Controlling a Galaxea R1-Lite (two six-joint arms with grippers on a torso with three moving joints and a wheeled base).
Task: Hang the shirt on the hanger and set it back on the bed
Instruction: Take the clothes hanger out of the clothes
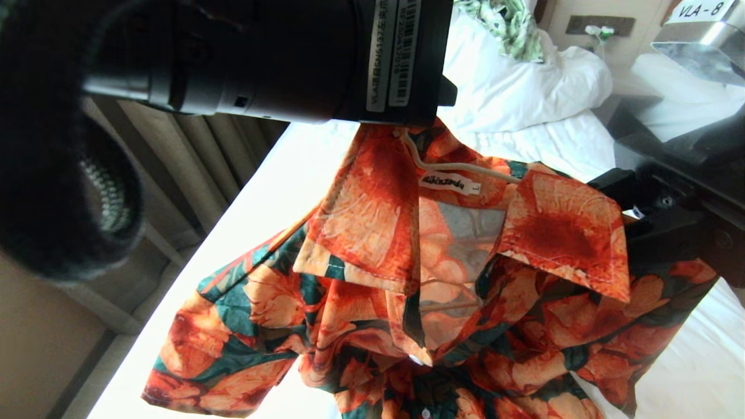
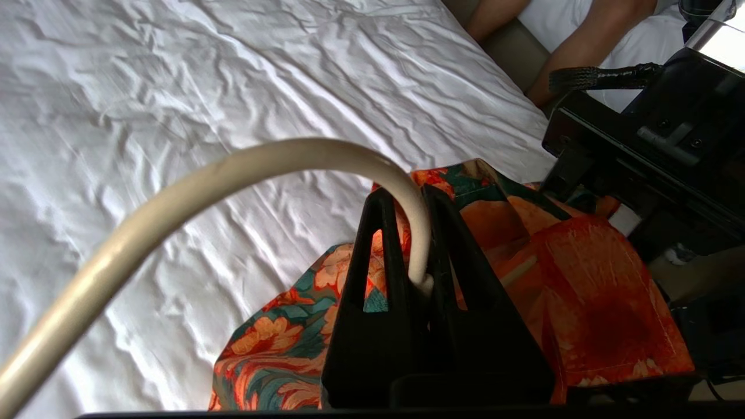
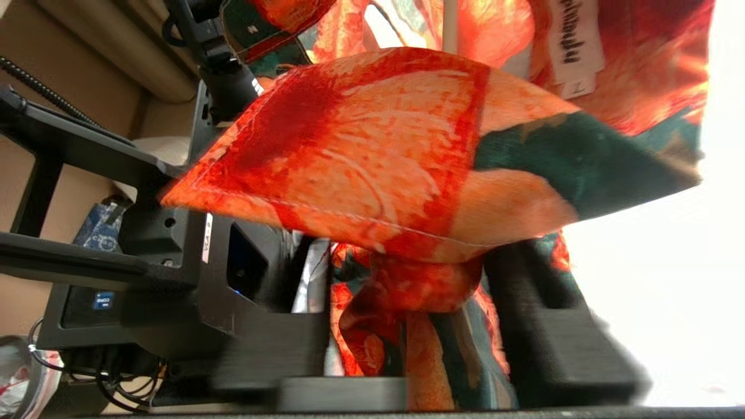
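The shirt (image 1: pixel 407 279), orange-red flowers on dark green with a white neck label, hangs over the bed (image 1: pixel 279 186) from the cream hanger (image 1: pixel 465 167), whose wire runs under the collar. In the left wrist view my left gripper (image 2: pixel 407 198) is shut on the hanger (image 2: pixel 204 180) just below its curved hook, holding it above the sheet. My right gripper (image 3: pixel 407 262) is at the shirt's right shoulder, under the collar flap (image 3: pixel 378 151). Its fingers stand apart and blurred, with bunched shirt fabric between them.
A green-and-white leaf garment (image 1: pixel 512 23) lies on the white duvet (image 1: pixel 524 81) at the head of the bed. Curtains (image 1: pixel 192 157) hang along the bed's left side. A person's legs (image 2: pixel 582 35) rest beside the bed. My own base (image 3: pixel 87 244) is close behind.
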